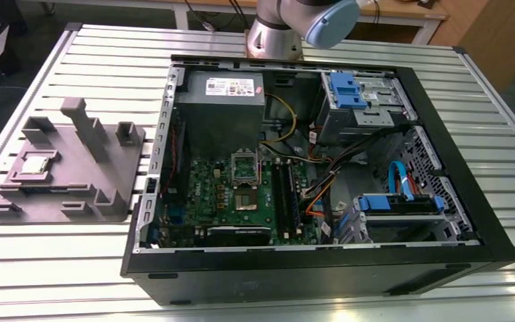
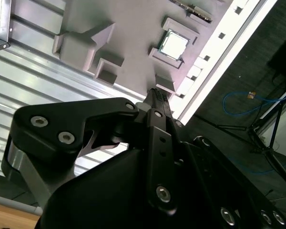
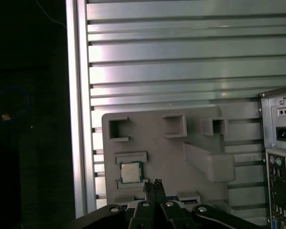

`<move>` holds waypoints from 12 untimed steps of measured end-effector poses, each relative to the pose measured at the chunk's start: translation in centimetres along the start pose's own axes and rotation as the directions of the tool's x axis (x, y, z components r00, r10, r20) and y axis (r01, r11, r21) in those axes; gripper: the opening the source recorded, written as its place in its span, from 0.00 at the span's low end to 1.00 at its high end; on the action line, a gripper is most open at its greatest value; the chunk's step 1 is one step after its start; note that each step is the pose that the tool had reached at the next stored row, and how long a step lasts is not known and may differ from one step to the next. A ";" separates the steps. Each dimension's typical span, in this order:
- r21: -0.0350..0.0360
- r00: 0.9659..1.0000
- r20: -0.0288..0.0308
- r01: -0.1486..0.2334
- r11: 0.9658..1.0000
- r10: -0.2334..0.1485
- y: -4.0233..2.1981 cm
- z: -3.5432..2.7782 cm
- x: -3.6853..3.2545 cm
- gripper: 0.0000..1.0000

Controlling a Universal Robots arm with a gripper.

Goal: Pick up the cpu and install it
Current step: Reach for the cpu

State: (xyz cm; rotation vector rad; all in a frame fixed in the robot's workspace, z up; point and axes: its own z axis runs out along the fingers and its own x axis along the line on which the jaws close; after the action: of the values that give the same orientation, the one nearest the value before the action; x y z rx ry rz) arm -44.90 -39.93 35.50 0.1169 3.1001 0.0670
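Here is the slatted aluminium counter [image 1: 88, 60], and on it a black tower computer case [image 1: 329, 268] lies on its side with the panel off. Inside it a green motherboard [image 1: 231, 201] faces up. An open rectangular silver socket frame [image 1: 244, 163] stands near the board's middle, and long narrow black memory sticks [image 1: 284, 191] sit just beside it, toward the exterior view's right.

Over on the exterior view's left, well apart from the socket, rests a moulded grey plastic tray [image 1: 61, 194] with raised blocks and pockets. There is the cpu [image 1: 38, 163], a small flat square chip with a pale silver top. It lies face up in its shallow pocket on the tray.

The first wrist view looks down on the cpu [image 3: 131, 171] as it sits between two low ribs of the tray [image 3: 157, 148], greenish rim showing. The black hand [image 3: 154, 185] hangs above the tray, its slim tips pressed together and clenched on nothing. They are near the chip but clear of it.

The second wrist view shows the hand [image 2: 157, 93] pointing down at the tray [image 2: 133, 43]. The cpu [image 2: 174, 44] gleams in its pocket.

The arm's silver base [image 1: 275, 30] stands behind the case.
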 end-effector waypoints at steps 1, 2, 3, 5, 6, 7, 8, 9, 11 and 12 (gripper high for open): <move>0.000 1.000 0.000 0.000 1.000 0.000 0.00 0.00 0.01 0.10; 0.000 1.000 0.000 0.000 1.000 0.000 0.00 -0.01 0.01 0.10; 0.000 1.000 0.000 0.000 1.000 0.000 0.00 0.00 0.02 0.10; 0.000 1.000 0.000 0.000 1.000 0.000 -0.06 0.02 0.03 0.10; 0.000 1.000 0.000 0.000 1.000 0.000 -0.13 0.07 0.03 0.10; 0.000 1.000 0.000 0.000 1.000 0.000 -0.23 0.13 0.04 0.10; 0.000 1.000 0.000 0.000 1.000 0.000 -0.35 0.23 0.05 0.10; 0.000 1.000 0.000 0.000 1.000 0.000 -0.48 0.35 0.06 0.10; 0.000 1.000 0.000 0.000 1.000 0.000 -0.75 0.64 0.07 0.10; 0.000 1.000 -0.001 0.000 1.000 0.000 -0.90 0.78 0.08 0.10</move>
State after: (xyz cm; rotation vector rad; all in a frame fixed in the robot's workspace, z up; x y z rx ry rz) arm -45.02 -40.79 34.67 0.1171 3.1006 0.0669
